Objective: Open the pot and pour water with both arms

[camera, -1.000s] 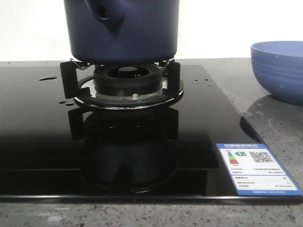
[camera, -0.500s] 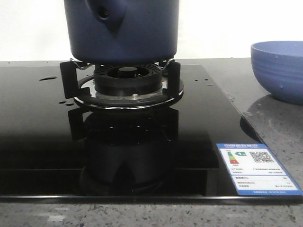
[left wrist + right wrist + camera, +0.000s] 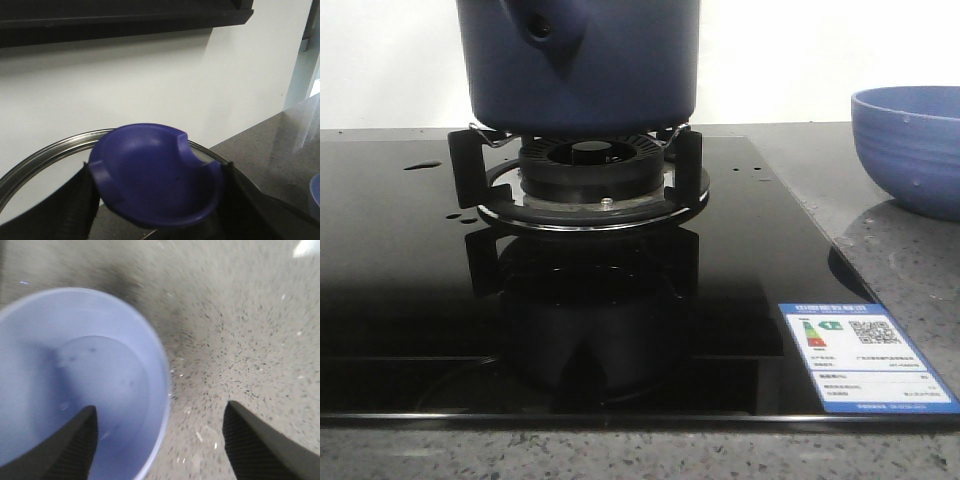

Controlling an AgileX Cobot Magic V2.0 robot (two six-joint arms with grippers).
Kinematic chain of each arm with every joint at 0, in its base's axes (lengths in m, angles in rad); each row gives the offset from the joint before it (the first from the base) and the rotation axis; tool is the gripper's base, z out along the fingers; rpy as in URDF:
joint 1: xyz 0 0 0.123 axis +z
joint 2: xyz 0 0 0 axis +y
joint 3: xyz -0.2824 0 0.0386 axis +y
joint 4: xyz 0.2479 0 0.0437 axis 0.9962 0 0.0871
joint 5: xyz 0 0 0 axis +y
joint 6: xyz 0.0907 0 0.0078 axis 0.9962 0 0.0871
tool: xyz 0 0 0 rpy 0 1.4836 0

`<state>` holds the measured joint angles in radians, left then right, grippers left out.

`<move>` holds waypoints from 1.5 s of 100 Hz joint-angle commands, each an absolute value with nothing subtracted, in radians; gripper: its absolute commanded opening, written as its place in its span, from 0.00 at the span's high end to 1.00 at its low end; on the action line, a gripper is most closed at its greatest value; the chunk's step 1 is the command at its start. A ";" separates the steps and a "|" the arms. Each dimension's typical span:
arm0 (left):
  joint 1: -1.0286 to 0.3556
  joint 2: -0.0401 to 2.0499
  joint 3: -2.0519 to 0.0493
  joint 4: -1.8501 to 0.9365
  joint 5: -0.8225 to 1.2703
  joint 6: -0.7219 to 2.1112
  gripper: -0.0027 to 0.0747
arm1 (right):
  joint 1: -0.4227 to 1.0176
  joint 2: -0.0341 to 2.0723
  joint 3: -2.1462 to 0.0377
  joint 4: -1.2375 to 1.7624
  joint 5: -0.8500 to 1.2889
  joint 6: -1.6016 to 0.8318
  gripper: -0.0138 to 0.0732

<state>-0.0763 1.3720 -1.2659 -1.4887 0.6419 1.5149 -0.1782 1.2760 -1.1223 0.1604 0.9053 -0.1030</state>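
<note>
The pot (image 3: 580, 65) sits on the burner (image 3: 588, 175) of a glossy black hob (image 3: 410, 290), its stub with the round hole facing the camera. Water (image 3: 421, 166) drops dot the glass left of it. A light-blue bowl (image 3: 910, 148) stands on the grey bench (image 3: 910, 270) at right, near an energy label (image 3: 865, 360).

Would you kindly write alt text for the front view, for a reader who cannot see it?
A dark blue pot sits on a gas burner of a glossy black hob. A light-blue bowl stands to the right on the grey speckled counter; no pincers are visible.
</note>
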 commanded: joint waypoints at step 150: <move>0.021 1.332 -1.304 -1.511 0.531 1.515 0.48 | 0.145 1.670 -1.979 0.435 1.162 -0.157 0.90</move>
<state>0.0192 1.3690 -1.2659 -1.4507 0.5436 1.5149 0.1079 1.6755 -1.8901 0.3746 1.2241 -0.1476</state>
